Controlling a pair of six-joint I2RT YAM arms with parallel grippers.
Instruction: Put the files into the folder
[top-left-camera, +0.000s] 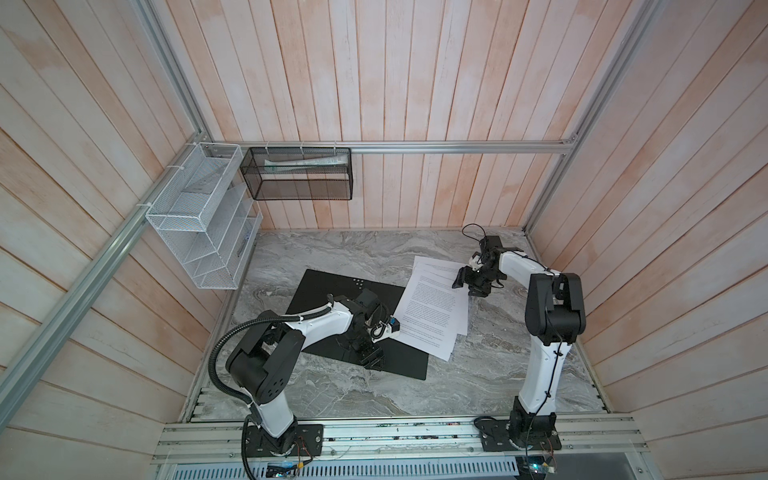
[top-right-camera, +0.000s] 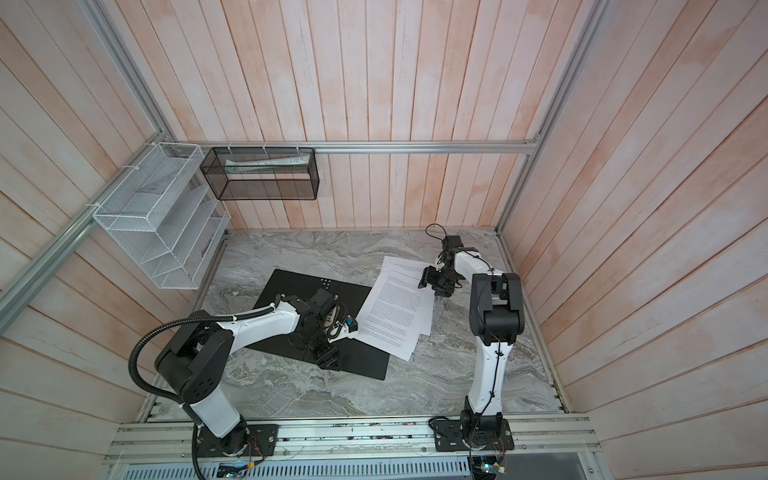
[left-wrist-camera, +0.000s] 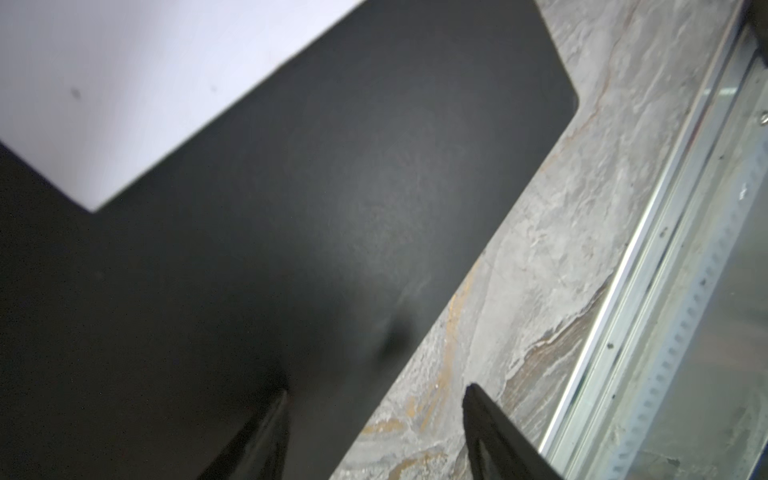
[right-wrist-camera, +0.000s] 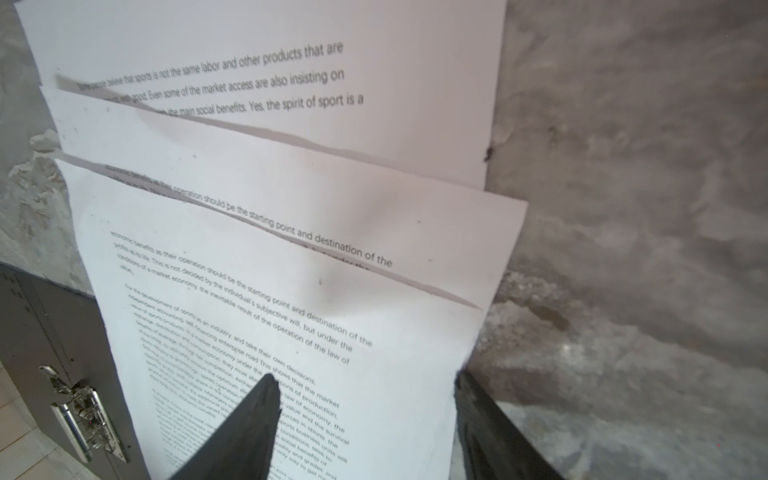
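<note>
The folder (top-left-camera: 332, 291) lies open on the marble table, black inside facing up, in both top views (top-right-camera: 299, 286). Its metal spine clip (right-wrist-camera: 83, 415) shows in the right wrist view. The files (top-left-camera: 432, 307), three fanned printed sheets (right-wrist-camera: 291, 249), lie to its right, with one corner overlapping the folder (left-wrist-camera: 145, 83). My left gripper (top-left-camera: 372, 361) hangs open over the folder's near edge (left-wrist-camera: 376, 390), with nothing between its fingers. At the sheets' far right edge my right gripper (top-left-camera: 467, 286) stands open. It straddles the top sheet's edge (right-wrist-camera: 365, 376).
A white wire rack (top-left-camera: 199, 216) is mounted on the left wall, and a black mesh basket (top-left-camera: 301, 174) hangs on the back rail. Aluminium rails (top-left-camera: 374, 432) run along the table's front edge. Wooden walls close in three sides.
</note>
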